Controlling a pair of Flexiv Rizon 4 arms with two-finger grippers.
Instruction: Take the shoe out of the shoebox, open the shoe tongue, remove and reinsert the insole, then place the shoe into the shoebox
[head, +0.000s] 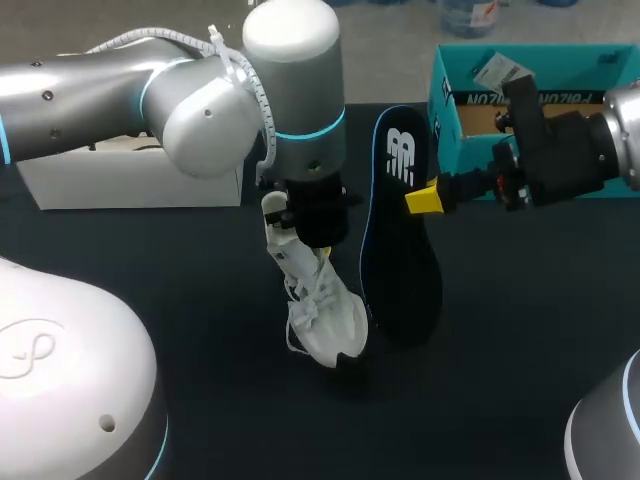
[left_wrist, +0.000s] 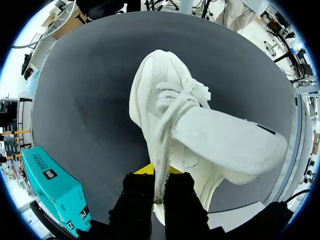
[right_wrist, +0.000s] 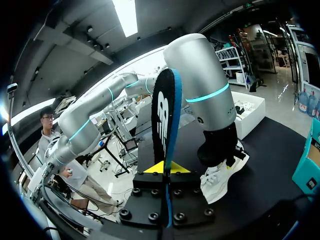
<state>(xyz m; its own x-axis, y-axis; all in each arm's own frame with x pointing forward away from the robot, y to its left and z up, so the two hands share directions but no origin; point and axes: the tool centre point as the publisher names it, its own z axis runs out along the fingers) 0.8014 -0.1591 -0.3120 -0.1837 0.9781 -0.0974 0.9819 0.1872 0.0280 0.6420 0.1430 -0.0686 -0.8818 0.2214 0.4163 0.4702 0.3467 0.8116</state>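
A: Tool state?
B: The left gripper (left_wrist: 159, 192) is clamped on the shoe (left_wrist: 170, 115) at the collar edge, with a thin wall of it pinched between the fingers. The right gripper (right_wrist: 164, 171) is clenched on the insole (right_wrist: 162, 115), which sits edge-on between the yellow tips.
A: Where are the things?
B: The shoe is held tilted, toe down on the table (head: 150, 260) and heel up under the left wrist. The tongue (left_wrist: 225, 142) is seen folded out, away from the laces. The insole is held nearly upright just beside the shoe, lower end near the toe. Contact there cannot be told. The shoebox (head: 440, 100) is well apart, on the far side by the right arm.
A: Step judged?
B: The insole is out, so reinsertion is probably in hand.
A: How is it done well?
B: The insole's lower end, likely its toe end, should be brought over the shoe's opening and fed in first, along the sole and not across it. The insole is gripped at mid-length, so the free end may bend, and a slow slide is advised. The shoe should be braced by the left gripper with the opening turned toward the insole. The tongue must be left folded out, or the insole may be caught on it. Release is advised only once the heel end is seated flat.
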